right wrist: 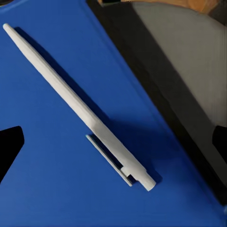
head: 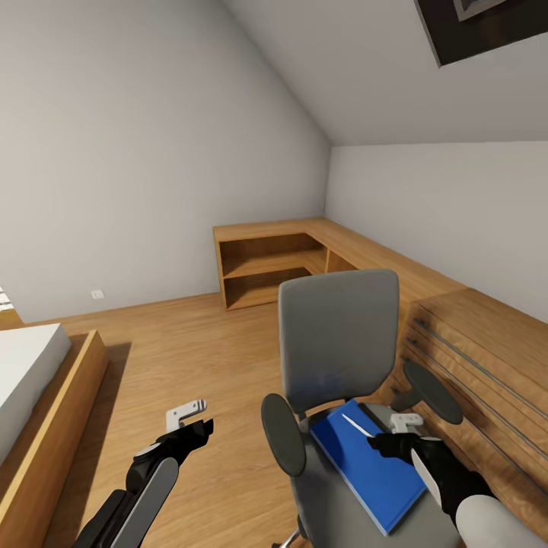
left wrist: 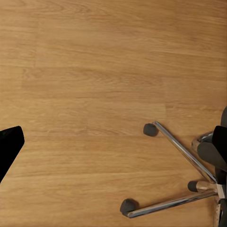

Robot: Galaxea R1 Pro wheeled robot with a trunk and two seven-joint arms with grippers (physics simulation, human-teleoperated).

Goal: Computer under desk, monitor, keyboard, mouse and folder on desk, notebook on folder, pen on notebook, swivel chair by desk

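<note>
The grey swivel chair (head: 339, 335) stands in front of me with the blue folder (head: 365, 464) lying flat on its seat. A pale grey pen (head: 356, 425) rests on the folder; the right wrist view shows the pen (right wrist: 80, 106) close up, lying diagonally across the folder (right wrist: 52, 189). My right gripper (head: 396, 432) hovers open just above the pen, one finger on either side. Over the bare wood floor, left of the chair's armrest (head: 283, 434), my left gripper (head: 190, 422) is open and holds nothing. The desk, monitor, keyboard, mouse, computer and notebook are out of view.
Low light-wood cabinets (head: 472, 350) run along the right wall, close behind the chair. An open shelf unit (head: 266, 266) fills the far corner. A bed in a wooden frame (head: 46, 396) stands at the left. The chair's chrome wheeled base (left wrist: 179, 156) spreads over the floor near my left gripper.
</note>
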